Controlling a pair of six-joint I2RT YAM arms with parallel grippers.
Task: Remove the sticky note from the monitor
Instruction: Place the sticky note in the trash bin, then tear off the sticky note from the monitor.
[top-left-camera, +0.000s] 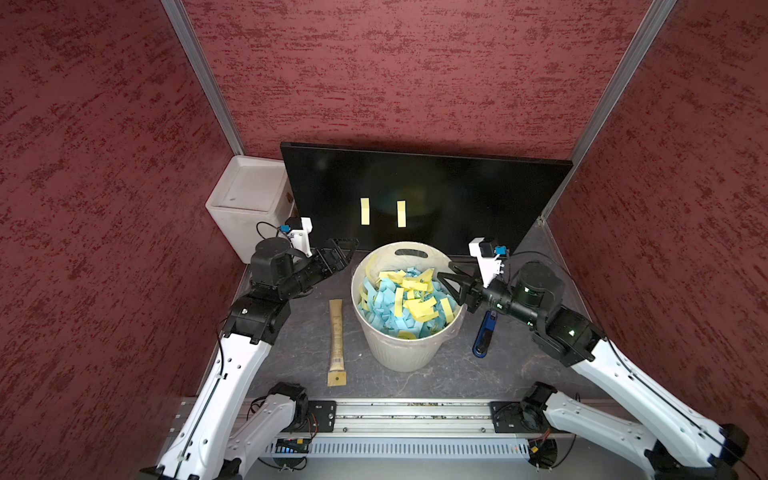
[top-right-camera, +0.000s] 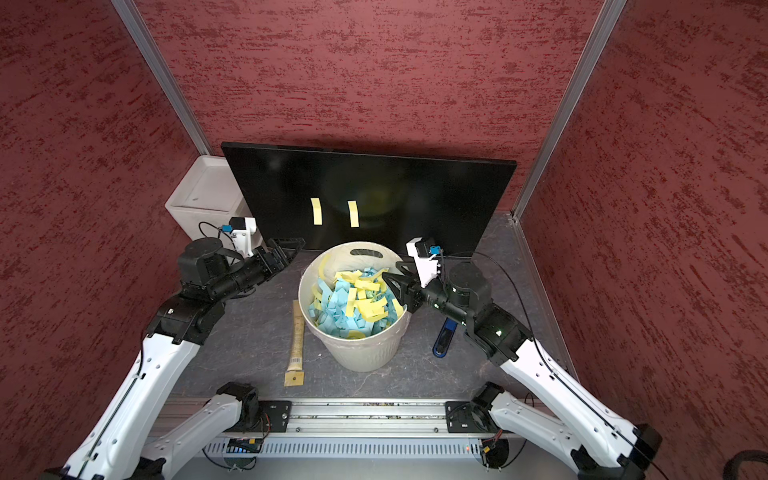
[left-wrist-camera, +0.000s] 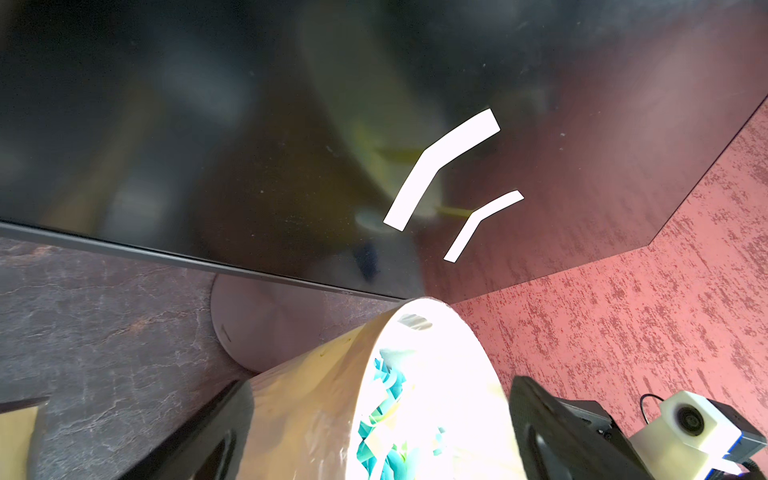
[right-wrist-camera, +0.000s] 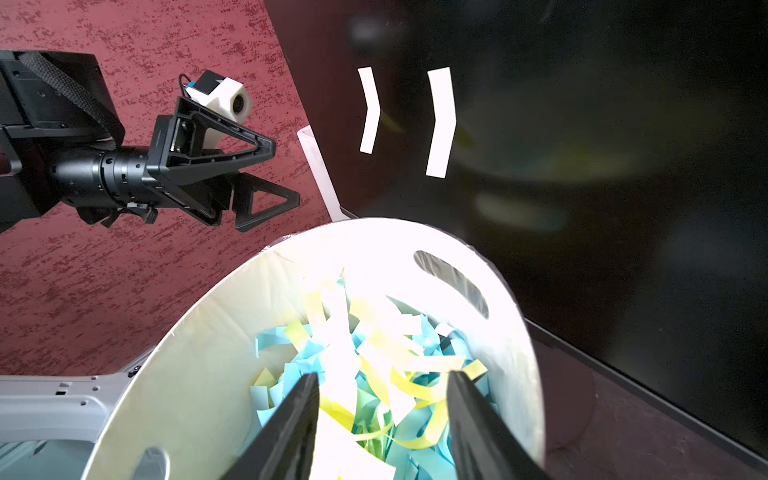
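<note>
Low on the glossy face of the monitor (top-left-camera: 457, 195), near the middle of its width, a pale yellow sticky note (top-left-camera: 365, 211) hangs as an upright strip. A second sticky note (top-left-camera: 401, 214) of the same colour sits just beside it toward my right, with a gap of dark screen between them. In my wrist views both strips are creased partway along. The monitor stands at the back of the tabletop (top-left-camera: 457, 374), in front of the red rear wall.

Directly in front of the screen, below the two strips, stands the white bin (top-left-camera: 409, 353), heaped with loose yellow and blue paper slips. My right pincer (top-left-camera: 446, 272) hangs over the bin's rim on its right side. Its fingers (right-wrist-camera: 291, 428) are spread, and I see nothing pinched between them, only the slips lying below. My left pincer (top-left-camera: 347, 253) is spread wide and empty. It is off the bin's left side, near the lower left corner of the monitor, touching neither.

A white drawer box (top-left-camera: 245, 195) sits in the back left corner beside the screen. On the tabletop a tan tube (top-left-camera: 336, 336) lies left of the bin, and a blue and black object (top-left-camera: 484, 332) lies right of it, under my right arm.
</note>
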